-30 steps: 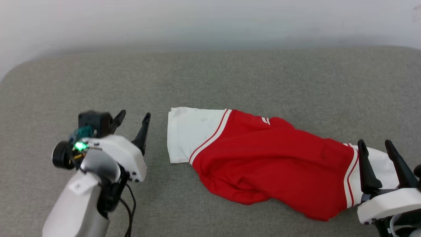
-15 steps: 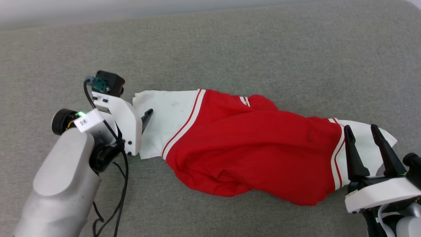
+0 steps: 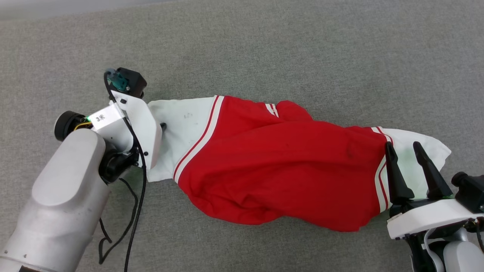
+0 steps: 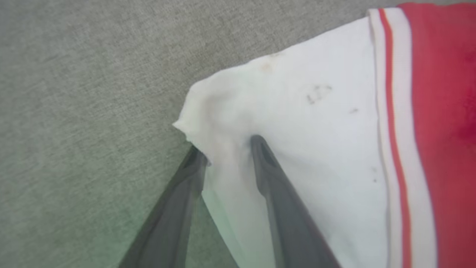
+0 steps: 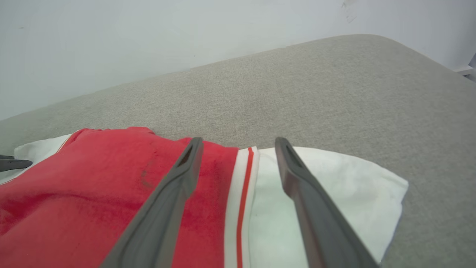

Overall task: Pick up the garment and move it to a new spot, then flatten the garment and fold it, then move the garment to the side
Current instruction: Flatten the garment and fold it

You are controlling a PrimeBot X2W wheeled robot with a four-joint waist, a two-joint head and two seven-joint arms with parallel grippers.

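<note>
Garment [image 3: 272,166] lying crumpled, left fingers [image 4: 271,186] parted astride one sleeve [image 4: 297,111], right fingers [image 5: 297,182] spread above other sleeve [image 5: 334,193]

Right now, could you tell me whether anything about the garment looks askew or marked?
The garment lies bunched and skewed on the grey surface, not flat, and its white sleeve at the left gripper carries small dark smudges.

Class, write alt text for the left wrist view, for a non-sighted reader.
The left gripper, fingers apart, straddles a corner of the white sleeve of the red garment, one finger pressing on the cloth. Its striped trim runs at right; grey upholstery lies beneath.
</note>
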